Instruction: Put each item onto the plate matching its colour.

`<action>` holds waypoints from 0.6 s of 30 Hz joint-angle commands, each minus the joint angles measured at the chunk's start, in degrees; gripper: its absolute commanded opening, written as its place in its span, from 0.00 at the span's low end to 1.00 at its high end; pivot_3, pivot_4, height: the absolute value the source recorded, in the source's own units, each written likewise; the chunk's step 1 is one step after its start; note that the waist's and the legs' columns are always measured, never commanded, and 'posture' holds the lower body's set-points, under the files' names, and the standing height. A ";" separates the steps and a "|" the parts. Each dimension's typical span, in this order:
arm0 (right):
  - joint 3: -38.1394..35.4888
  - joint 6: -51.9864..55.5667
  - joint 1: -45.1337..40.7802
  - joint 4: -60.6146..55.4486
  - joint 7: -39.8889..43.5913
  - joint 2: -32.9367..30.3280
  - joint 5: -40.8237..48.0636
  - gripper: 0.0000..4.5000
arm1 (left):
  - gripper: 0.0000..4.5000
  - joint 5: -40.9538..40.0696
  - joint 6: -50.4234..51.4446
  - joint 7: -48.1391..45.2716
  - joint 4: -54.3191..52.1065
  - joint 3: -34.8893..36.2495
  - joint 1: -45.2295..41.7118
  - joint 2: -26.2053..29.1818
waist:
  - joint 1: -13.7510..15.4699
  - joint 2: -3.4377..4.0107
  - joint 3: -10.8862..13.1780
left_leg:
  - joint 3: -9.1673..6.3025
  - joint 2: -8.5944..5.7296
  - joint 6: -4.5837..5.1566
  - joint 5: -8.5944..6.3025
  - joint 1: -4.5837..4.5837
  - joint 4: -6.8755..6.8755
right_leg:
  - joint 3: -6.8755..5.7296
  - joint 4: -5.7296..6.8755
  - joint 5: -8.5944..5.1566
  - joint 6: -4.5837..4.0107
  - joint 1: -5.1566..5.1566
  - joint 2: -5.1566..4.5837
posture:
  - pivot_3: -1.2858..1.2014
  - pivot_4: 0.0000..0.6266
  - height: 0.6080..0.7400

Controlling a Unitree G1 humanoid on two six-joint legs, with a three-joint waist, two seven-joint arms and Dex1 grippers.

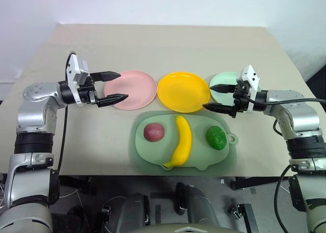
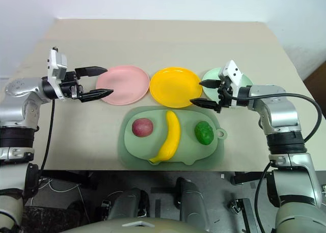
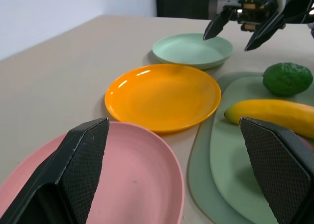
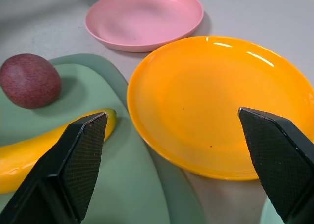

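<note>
Three toy fruits unsorted on pig-shaped tray (image 1: 145, 156); left claw (image 1: 115, 86) and right claw (image 1: 222, 95) both open, empty; round dark-red fruit (image 1: 154, 132) may roll from a pinch.

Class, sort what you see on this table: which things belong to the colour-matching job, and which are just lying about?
Belongs to the job:
banana
dark-red fruit
dark-green fruit
pink plate
yellow plate
mint green plate

Just lying about:
pig-shaped green tray, which holds all three fruits
table
</note>
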 commanded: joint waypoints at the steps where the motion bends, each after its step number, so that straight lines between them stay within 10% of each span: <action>1: -2.13 -0.25 -0.55 -1.26 -0.60 0.03 0.79 1.00 | 0.99 0.26 -1.28 -0.12 0.36 0.13 -1.64 -0.25 | -0.03 0.00 0.00 | 0.00 0.00 0.00 0.00 0.01 0.00 | 0.00 0.00 0.00 0.00 0.00 0.00 | 0.52 0.24 0.72; 18: -3.13 -0.73 -0.39 -0.65 -1.17 -0.69 0.12 1.00 | 0.99 -1.21 2.66 -7.34 -0.28 -1.32 -1.33 0.23 | -0.08 0.00 0.00 | 0.00 0.00 0.00 0.00 0.00 0.00 | 0.00 0.01 0.00 0.00 -0.01 0.01 | 0.52 0.24 0.72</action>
